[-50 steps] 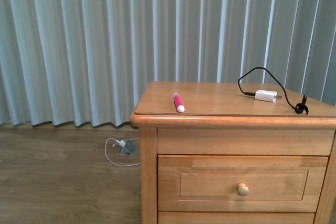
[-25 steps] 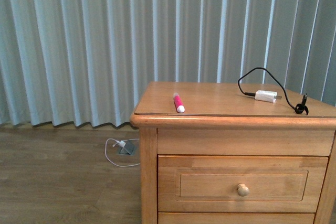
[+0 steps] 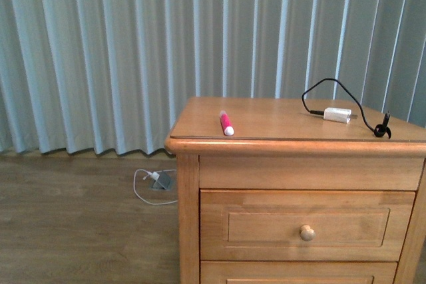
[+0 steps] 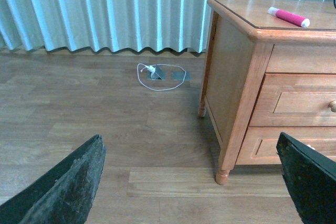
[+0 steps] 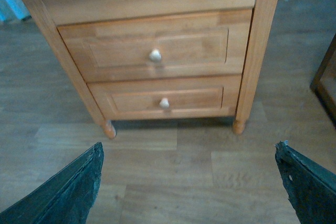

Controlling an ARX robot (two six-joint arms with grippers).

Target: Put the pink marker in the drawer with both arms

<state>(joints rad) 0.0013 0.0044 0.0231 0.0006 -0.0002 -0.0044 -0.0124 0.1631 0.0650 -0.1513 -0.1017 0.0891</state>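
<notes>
Left end effector [image 4: 189,140] has its fingers spread wide with nothing between them. Same for the right end effector [image 5: 189,148], which is low over the floor [image 5: 173,182] and facing the shut drawer [image 3: 266,227].

Compared with half a second ago, everything sits a bit higher in the front view, and a bit more of a second drawer now shows at the bottom. The pink marker [image 3: 226,124] hasn't budged. It's lying on the nightstand [image 3: 293,145] top near the front-left corner, white cap toward the front edge. The charger [image 3: 337,115] is well apart from it, over by the right edge.

There's plenty of bare floor in front of and left of the nightstand, with just a white cord [image 3: 143,187] by the curtain [image 3: 100,51].
</notes>
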